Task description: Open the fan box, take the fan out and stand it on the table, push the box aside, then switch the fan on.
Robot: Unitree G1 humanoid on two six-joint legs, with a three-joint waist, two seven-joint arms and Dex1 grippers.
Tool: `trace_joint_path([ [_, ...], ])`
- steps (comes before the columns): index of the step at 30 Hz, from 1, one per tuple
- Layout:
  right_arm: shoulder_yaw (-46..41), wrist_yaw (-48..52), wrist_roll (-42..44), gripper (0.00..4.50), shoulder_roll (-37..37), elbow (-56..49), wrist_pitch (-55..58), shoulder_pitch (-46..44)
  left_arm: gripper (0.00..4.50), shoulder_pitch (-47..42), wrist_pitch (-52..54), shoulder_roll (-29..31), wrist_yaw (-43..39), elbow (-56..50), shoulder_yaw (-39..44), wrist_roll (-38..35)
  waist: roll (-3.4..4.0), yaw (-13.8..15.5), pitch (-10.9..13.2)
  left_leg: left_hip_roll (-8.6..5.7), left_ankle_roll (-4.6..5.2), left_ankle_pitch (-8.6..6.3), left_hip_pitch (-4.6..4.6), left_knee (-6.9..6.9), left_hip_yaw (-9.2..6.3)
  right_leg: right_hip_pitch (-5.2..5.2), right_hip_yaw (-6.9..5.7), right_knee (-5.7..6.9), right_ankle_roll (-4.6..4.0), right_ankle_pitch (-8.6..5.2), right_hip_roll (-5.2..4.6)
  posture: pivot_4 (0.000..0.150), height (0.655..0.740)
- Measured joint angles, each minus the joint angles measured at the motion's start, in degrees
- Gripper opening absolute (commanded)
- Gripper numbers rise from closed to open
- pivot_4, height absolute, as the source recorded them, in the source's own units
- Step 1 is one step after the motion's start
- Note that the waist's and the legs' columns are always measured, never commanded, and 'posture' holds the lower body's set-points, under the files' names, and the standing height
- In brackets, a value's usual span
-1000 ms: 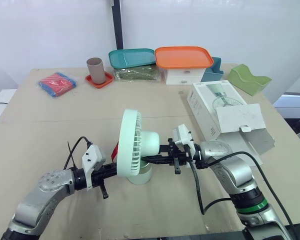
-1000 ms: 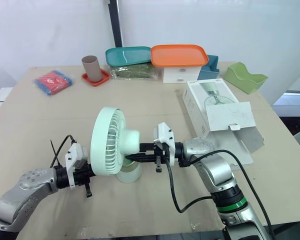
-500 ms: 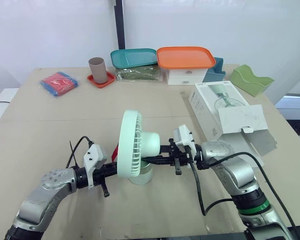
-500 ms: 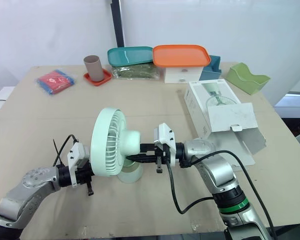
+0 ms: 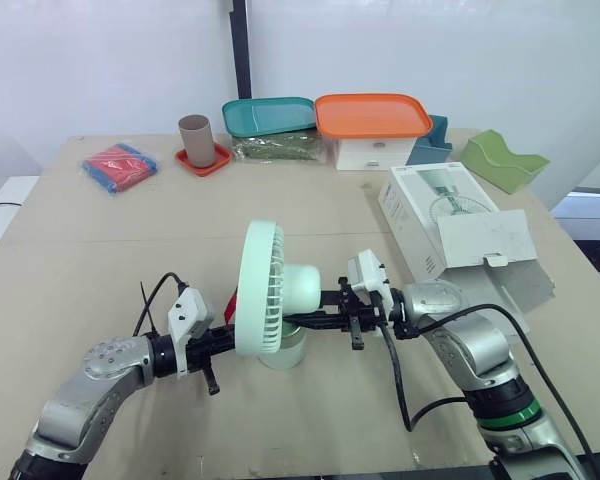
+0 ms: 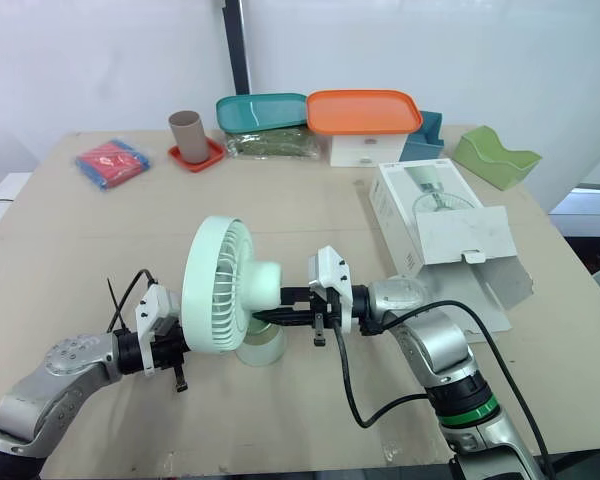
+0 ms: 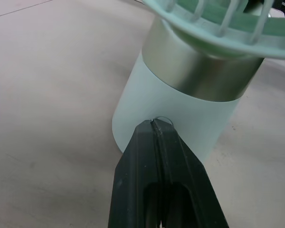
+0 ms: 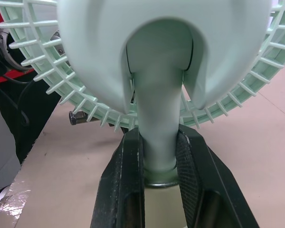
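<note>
- Now the fan [image 5: 270,290] stands upright on the table [image 5: 100,250], near its front edge.
- The right gripper [image 8: 159,147] is clamped around the fan's neck, one finger on each side.
- The left gripper [image 7: 154,126] has its fingers pressed together, tips touching the fan's base [image 7: 180,118].
- The fan box [image 5: 450,225] lies open, well apart on the robot's right.

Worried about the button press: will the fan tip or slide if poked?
Probably top-heavy: the fan has a wide head on a slim neck, small base. Thin plastic grille suggests light, so it may slide. The right hand clamping the neck should steady it.
</note>
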Motion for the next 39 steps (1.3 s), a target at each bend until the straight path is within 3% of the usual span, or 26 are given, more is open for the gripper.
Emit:
trace_joint_path([
  [30, -0.1, -0.1, 0.0, 0.33, -0.1, 0.0, 0.0, 0.0, 0.02, 0.3, 1.4, 0.4, 0.2, -1.2, 0.4, -1.0, 0.01, 0.1, 0.0, -0.01, 0.00, 0.00, 0.00, 0.01, 0.00, 0.01, 0.00, 0.00, 0.00, 0.00, 0.00, 0.150, 0.7400],
  [38, -0.1, 0.0, 0.1, 0.33, -0.2, 0.4, 0.0, -0.6, 0.02, 4.0, -5.7, 2.2, -0.2, -2.6, 7.4, -0.8, 0.01, 0.0, 0.0, 0.01, 0.00, 0.00, -0.01, 0.01, 0.02, -0.02, 0.01, 0.01, 0.00, 0.00, 0.01, 0.150, 0.7400],
  [39, -0.1, 0.2, 0.3, 0.33, -0.2, 0.8, 0.2, -1.0, 0.27, 4.5, -6.4, 3.0, -0.5, -2.6, 8.0, -0.5, 0.01, 0.0, 0.0, 0.02, 0.00, 0.00, -0.01, 0.01, 0.01, -0.02, 0.00, 0.01, 0.00, 0.00, 0.01, 0.150, 0.7400],
])
